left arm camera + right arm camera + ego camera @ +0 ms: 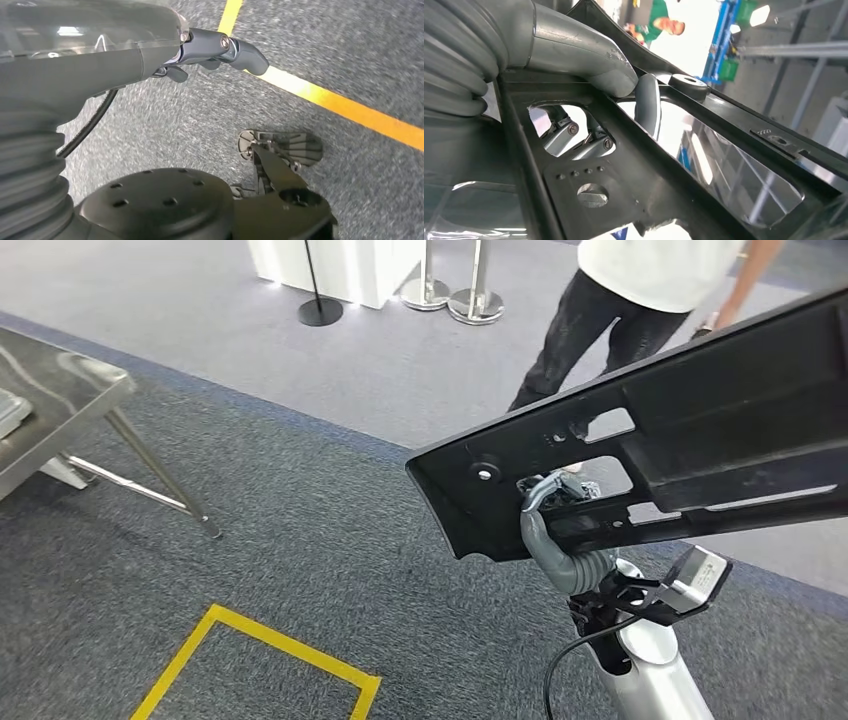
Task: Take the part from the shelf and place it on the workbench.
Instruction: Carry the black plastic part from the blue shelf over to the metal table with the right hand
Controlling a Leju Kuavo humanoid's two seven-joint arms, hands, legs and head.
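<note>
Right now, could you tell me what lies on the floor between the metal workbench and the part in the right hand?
Bare grey carpet in the head view between workbench and part, crossed nearer the robot by yellow tape.

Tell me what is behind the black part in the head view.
Through the black part's cutouts show grey carpet and fingers of the right hand gripping it. A person's legs stand beyond; their feet are covered by the part.

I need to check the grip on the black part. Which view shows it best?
The right wrist view: the right hand wraps the black part close up. The head view shows its overall shape; the left wrist view looks at the floor.
</note>
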